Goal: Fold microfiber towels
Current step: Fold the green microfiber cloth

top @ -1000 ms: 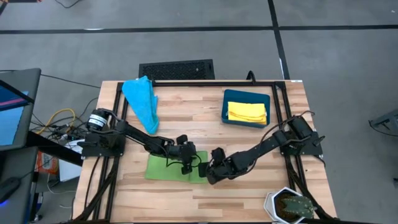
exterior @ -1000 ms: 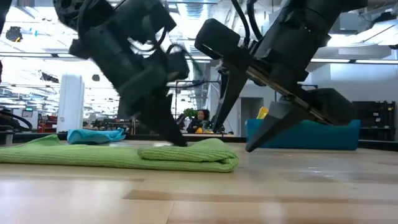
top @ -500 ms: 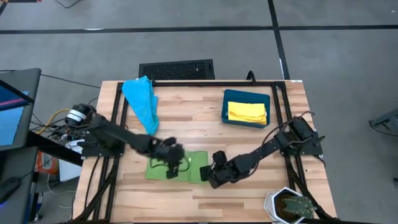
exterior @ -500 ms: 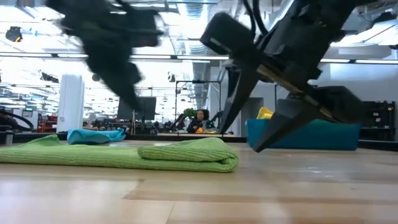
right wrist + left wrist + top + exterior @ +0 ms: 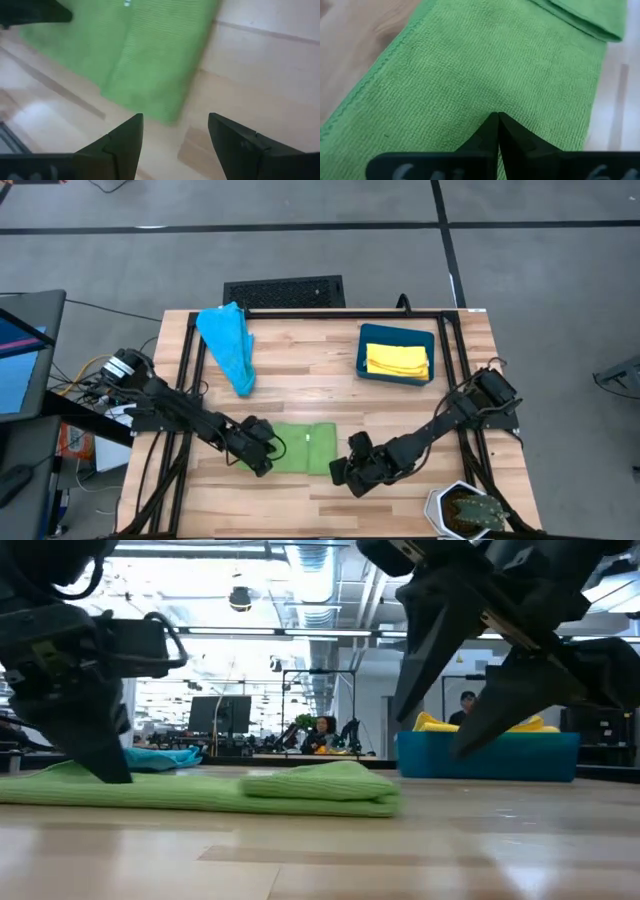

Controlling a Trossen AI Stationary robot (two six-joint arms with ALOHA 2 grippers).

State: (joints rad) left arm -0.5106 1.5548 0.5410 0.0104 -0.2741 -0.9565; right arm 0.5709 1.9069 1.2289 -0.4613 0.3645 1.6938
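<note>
Two grippers flanked the green towel (image 5: 303, 448) at the table's (image 5: 300, 390) near edge. The left gripper (image 5: 262, 459) was pinched shut on its left end; whether it held cloth was unclear. The right gripper (image 5: 341, 470) hung spread wide just off the folded right end. A pinch catching only one layer could likely undo the fold when lifted.
</note>
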